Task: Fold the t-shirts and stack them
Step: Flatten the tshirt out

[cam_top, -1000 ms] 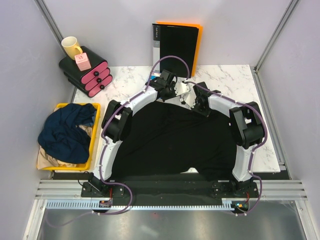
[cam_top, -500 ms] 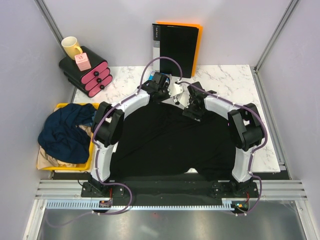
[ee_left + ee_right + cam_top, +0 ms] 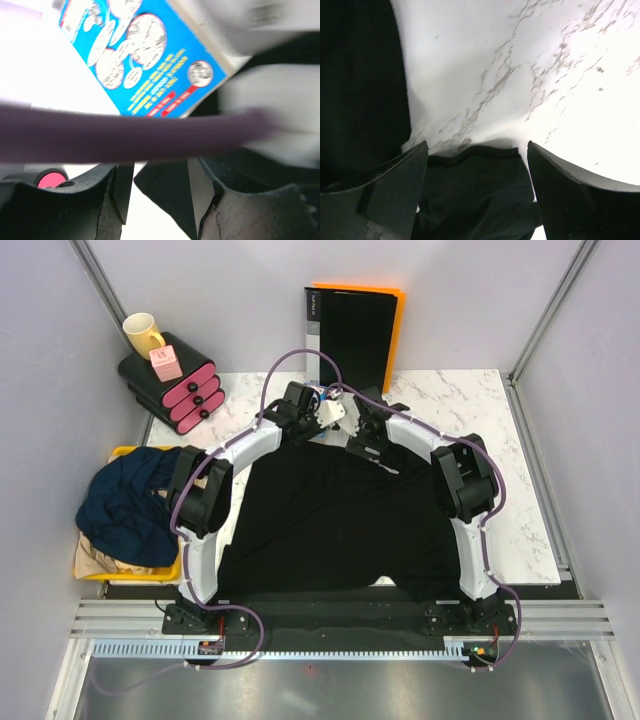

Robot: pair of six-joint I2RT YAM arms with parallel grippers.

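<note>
Black t-shirt (image 3: 340, 520): laid flat on the marble table (image 3: 470, 400), spread wide from left to right between the two arms, its near edge reaching the arm bases and its far edge placed under both grippers. Left gripper (image 3: 328, 418): held over the middle of the far edge; fingers are seen parted in the wrist view, a corner of black cloth lying in the gap, nothing clamped. Right gripper (image 3: 358, 436): placed just beside it over the same edge; fingers spread wide, cloth lying below, nothing gripped. The shirt is stretched from both grippers toward the near side, so neither arm is judged nearer. Bare marble is left to the right and far right. A blue box (image 3: 150, 60) and a binder (image 3: 350, 335) are found behind the far edge. The left side is bounded by a yellow tray (image 3: 128, 451), where a navy t-shirt (image 3: 125, 505) is heaped on a tan t-shirt (image 3: 95, 560).
</note>
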